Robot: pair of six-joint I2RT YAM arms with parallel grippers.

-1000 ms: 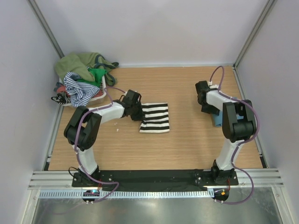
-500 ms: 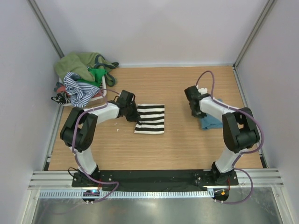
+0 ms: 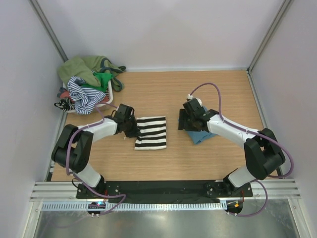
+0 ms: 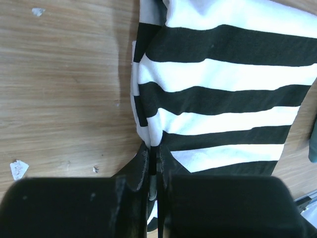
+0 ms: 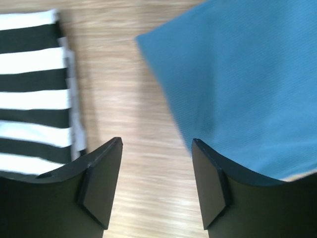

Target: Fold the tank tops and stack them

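Left pincer [image 4: 154, 163] clamped on the edge of the striped tank top [image 4: 223, 99], right pincer [image 5: 156, 163] open over bare bench [image 5: 124, 74], teal tank top [image 5: 237, 84] just beside one finger; stacking next I reckon, so slide striped low, flat, edges aligned.

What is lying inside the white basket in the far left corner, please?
An olive top lies uppermost at the back, a green top beside it, and a navy-striped top spills over the front. Of the basket only a bit of rim shows; whatever lies deeper is covered.
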